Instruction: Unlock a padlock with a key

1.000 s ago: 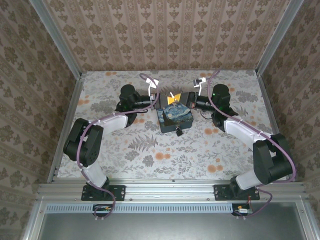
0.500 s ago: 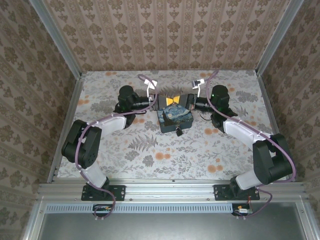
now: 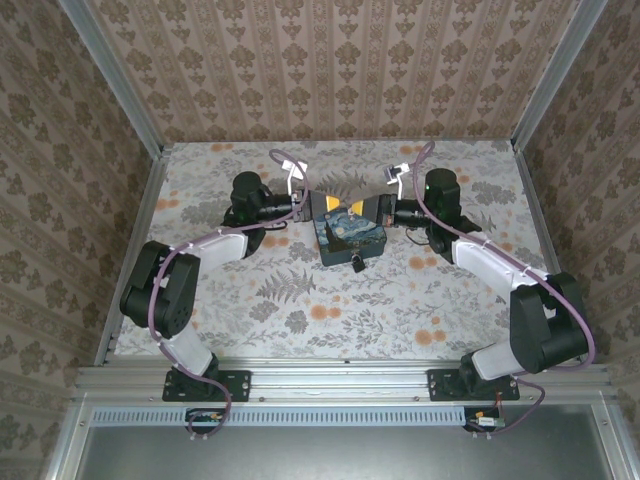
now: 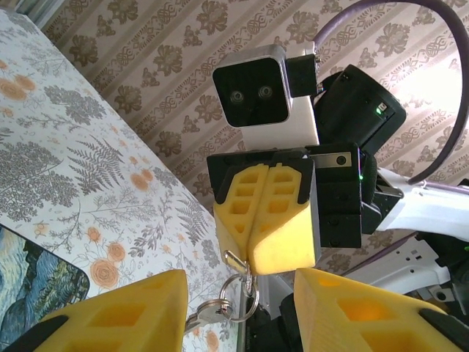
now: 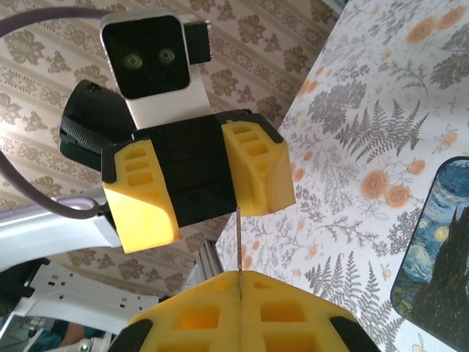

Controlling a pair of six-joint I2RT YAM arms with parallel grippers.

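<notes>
Floral bench [image 3: 300,290], top view: rectangular swirl-painted blue box [image 3: 350,235]; small dark padlock [image 3: 357,262] at its near edge.
Right gripper [image 4: 253,257], left wrist view: yellow, honeycombed, clenched on a steel key ring [image 4: 238,290]; key [image 4: 204,316] dangling.
Left gripper [image 5: 209,213], right wrist view: yellow, blocky, fingers parted, released.

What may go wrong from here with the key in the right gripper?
The shut right gripper grips the round metal key ring only by a small tab at its top; the silver key hangs loose below and may swing or drop.
The open left gripper has yellow fingers flanking that ring; they may snag it on retreat.
</notes>
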